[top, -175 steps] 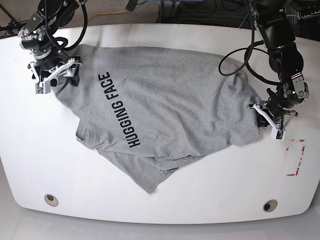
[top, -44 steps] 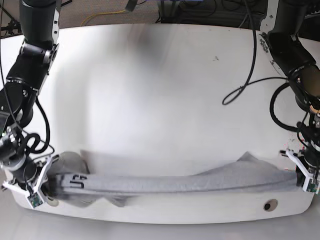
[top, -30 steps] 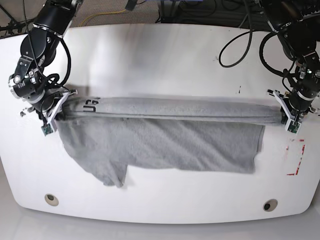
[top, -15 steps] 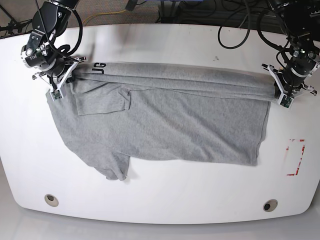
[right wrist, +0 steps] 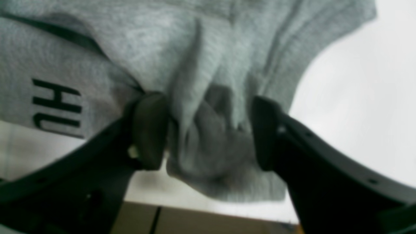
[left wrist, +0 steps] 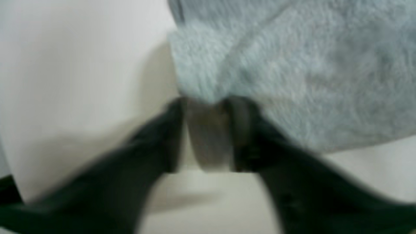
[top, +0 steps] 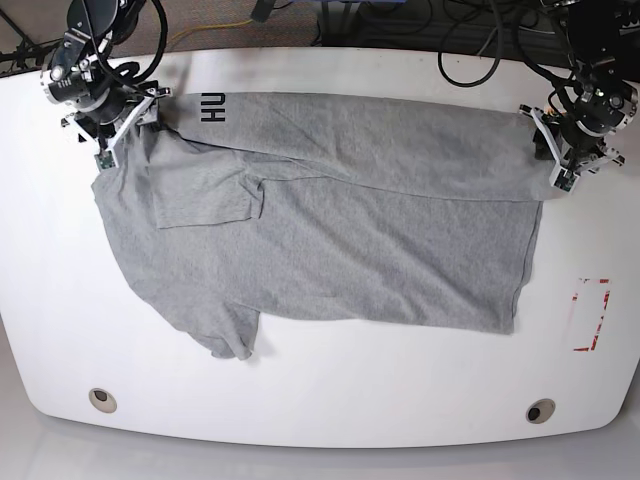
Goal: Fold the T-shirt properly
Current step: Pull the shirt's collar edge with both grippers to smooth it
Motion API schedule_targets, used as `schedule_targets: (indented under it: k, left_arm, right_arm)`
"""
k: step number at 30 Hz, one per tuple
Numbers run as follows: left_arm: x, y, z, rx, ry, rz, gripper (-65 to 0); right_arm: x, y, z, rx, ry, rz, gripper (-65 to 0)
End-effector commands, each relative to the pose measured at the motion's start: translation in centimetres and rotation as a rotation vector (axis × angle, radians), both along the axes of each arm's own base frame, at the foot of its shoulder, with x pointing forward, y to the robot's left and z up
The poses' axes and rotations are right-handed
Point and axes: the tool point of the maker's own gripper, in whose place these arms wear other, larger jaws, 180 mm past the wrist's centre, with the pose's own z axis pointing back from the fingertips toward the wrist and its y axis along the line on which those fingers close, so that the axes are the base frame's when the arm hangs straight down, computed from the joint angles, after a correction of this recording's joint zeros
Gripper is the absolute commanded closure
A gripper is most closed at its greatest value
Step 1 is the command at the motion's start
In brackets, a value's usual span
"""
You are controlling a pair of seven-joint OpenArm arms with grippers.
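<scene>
The light grey T-shirt (top: 330,240) lies spread on the white table (top: 400,400). A band along its far edge is folded over and shows the black letters "HU" (top: 212,106). My right gripper (top: 118,135) is at the shirt's far left corner, opening, with a bunch of cloth (right wrist: 211,65) between its black fingers (right wrist: 148,130). My left gripper (top: 553,160) is at the far right corner, opening, with its fingers at the shirt's edge (left wrist: 292,65). A sleeve (top: 205,205) lies folded on the body.
A red tape mark (top: 592,315) is on the table at the right. Two round holes (top: 100,398) (top: 540,410) sit near the front edge. Cables (top: 470,40) run along the far edge behind the table.
Both grippers have pulled the shirt's held edge farther toward the back of the table. The folded band has opened wider and the cloth lies flatter.
</scene>
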Motion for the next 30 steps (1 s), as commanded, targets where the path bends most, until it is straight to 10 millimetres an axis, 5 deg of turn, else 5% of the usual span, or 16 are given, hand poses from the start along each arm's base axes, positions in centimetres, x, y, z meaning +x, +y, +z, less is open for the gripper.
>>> schedule_targets:
  k: [1, 12, 18, 25, 30]
  left_arm:
    - [0.7, 0.4, 1.0, 0.005, -0.037, -0.002, -36.7]
    - [2.8, -1.9, 6.0, -0.097, -0.221, -0.041, -37.1]
    - [2.9, -4.5, 1.5, -0.117, -0.090, -0.102, -36.9]
    - [0.8, -3.8, -3.4, -0.155, 0.054, -0.057, -27.5]
    - [0.5, -3.5, -4.4, -0.184, 0.059, -0.040, -27.1]
  right_arm:
    - [0.2, -0.7, 1.5, 0.027, -0.066, -0.040, -45.7]
    - [-0.4, -1.6, 2.9, 0.101, -0.115, -0.084, -46.0]
    - [-0.5, -2.2, 2.2, 0.055, -0.078, -0.099, -45.8]
    - [-1.7, -2.7, -0.3, 0.079, -0.005, -0.143, -45.8]
    - [-0.3, -4.7, -0.7, 0.055, -0.047, -0.161, -45.8]
